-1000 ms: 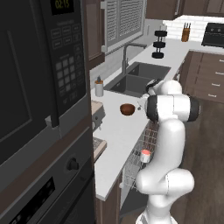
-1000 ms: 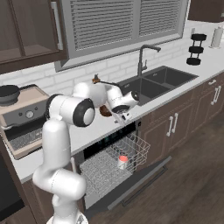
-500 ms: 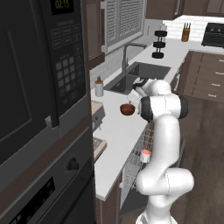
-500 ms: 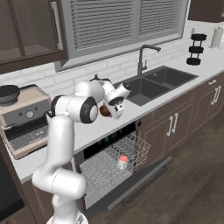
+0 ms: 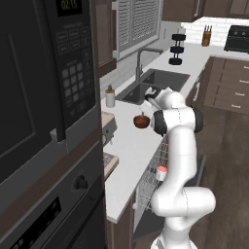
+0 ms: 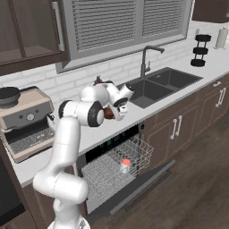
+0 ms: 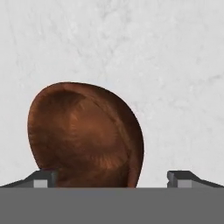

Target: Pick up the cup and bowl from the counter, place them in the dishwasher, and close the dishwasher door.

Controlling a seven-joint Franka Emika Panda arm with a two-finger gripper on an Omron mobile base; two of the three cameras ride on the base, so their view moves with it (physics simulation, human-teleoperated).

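Spread wide, the jaws of the gripper (image 7: 112, 178) were set with one fingertip (image 7: 43, 177) at the bowl's near left edge and the other standing off to the right over bare counter, so nothing was held. The bowl (image 7: 85, 135) was seen close below the hand, offset to the left of the midline between the tips, its dark reddish-brown hollow turned toward the camera. From the base views the bowl (image 5: 141, 121) was found resting on the counter (image 5: 131, 151), left of the sink (image 5: 146, 85) and just beside the wrist, with the grey bottle (image 5: 110, 97) standing farther back along the wall. The cup (image 6: 125, 165) was already seen sitting upright in the wire rack of the dishwasher (image 6: 112, 167), whose door (image 6: 138, 185) lay dropped open. The step in hand was judged to be the grasp of the bowl. For this to be done well, the hand would need to be shifted left until the rim sat between the tips, lowered so that one finger passed inside the wall and one outside, and only then closed. A shallow, rounded bowl was judged likely to slide or tip if pinched off-centre, so a slow closing was advised.
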